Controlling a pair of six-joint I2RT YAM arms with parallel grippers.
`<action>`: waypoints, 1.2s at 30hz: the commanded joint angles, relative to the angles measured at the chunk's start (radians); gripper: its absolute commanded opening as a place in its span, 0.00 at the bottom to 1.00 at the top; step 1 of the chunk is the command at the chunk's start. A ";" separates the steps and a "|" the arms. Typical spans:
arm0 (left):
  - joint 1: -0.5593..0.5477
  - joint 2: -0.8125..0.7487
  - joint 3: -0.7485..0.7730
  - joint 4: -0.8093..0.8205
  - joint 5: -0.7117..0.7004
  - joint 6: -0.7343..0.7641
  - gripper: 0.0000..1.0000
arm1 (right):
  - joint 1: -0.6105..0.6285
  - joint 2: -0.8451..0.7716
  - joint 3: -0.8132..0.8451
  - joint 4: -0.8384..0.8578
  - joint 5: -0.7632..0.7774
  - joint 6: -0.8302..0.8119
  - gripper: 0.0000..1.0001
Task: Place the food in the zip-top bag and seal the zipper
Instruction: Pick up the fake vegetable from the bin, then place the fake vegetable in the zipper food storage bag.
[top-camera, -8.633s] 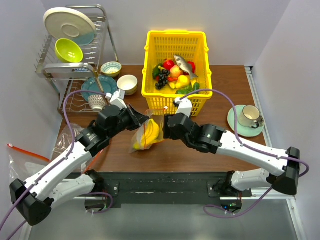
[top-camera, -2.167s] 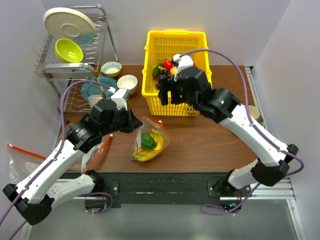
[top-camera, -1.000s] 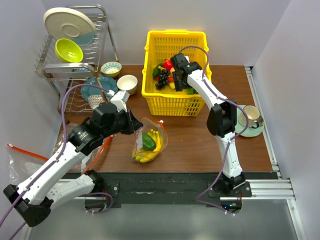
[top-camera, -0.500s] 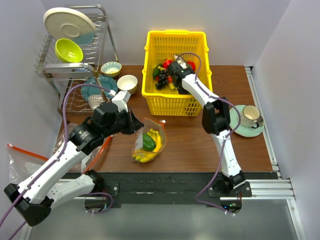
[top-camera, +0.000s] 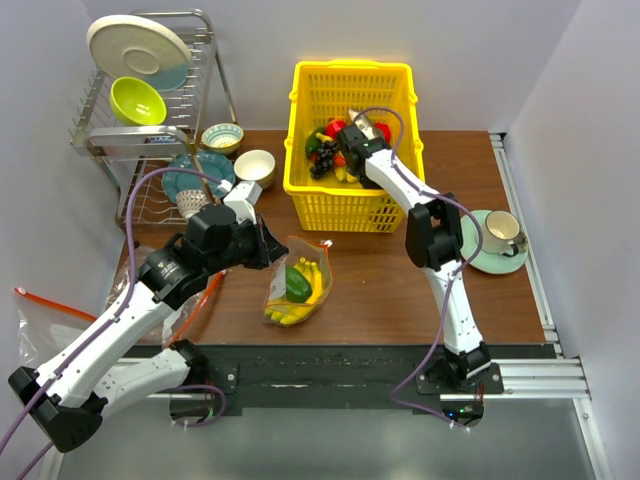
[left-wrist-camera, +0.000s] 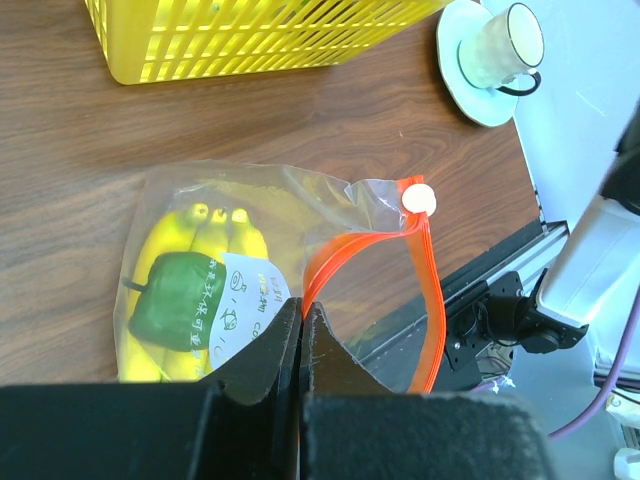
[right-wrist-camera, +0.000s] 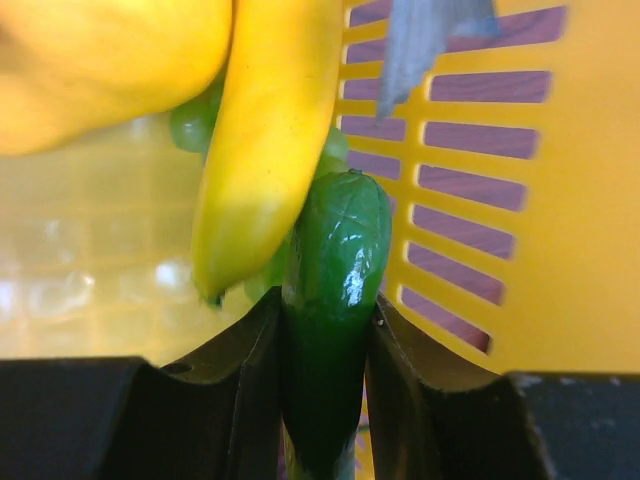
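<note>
The zip-top bag (top-camera: 297, 287) lies on the table in front of the basket, with a yellow banana bunch (left-wrist-camera: 215, 235) and a green pepper (left-wrist-camera: 170, 300) inside. Its orange-red zipper (left-wrist-camera: 432, 290) gapes open in a loop. My left gripper (left-wrist-camera: 302, 312) is shut on the near zipper edge, holding the mouth up. My right gripper (right-wrist-camera: 325, 330) reaches down into the yellow basket (top-camera: 352, 68) and is shut on a glossy green vegetable piece (right-wrist-camera: 335, 270). A yellow fruit (right-wrist-camera: 265, 130) leans against that piece, and green grapes (right-wrist-camera: 190, 125) lie behind it.
The basket wall (right-wrist-camera: 560, 200) stands close on the right of my right fingers. A cup on a saucer (top-camera: 497, 235) sits at the right. A dish rack (top-camera: 150, 90) and bowls (top-camera: 255, 165) occupy the back left. A spare clear bag (top-camera: 40, 330) hangs off the left edge.
My right gripper moved over from the bag, reached down into the basket and closed its jaws on the green vegetable piece. The left gripper and the bag have stayed put.
</note>
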 joint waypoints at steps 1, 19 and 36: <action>-0.003 -0.005 0.021 0.032 0.009 0.010 0.00 | 0.001 -0.192 0.008 0.062 -0.210 0.007 0.10; -0.003 -0.003 0.006 0.081 0.039 0.031 0.00 | 0.001 -0.734 -0.356 0.491 -1.180 0.209 0.09; -0.003 0.024 0.063 0.031 0.009 0.001 0.00 | 0.297 -1.307 -1.259 1.436 -1.256 0.487 0.08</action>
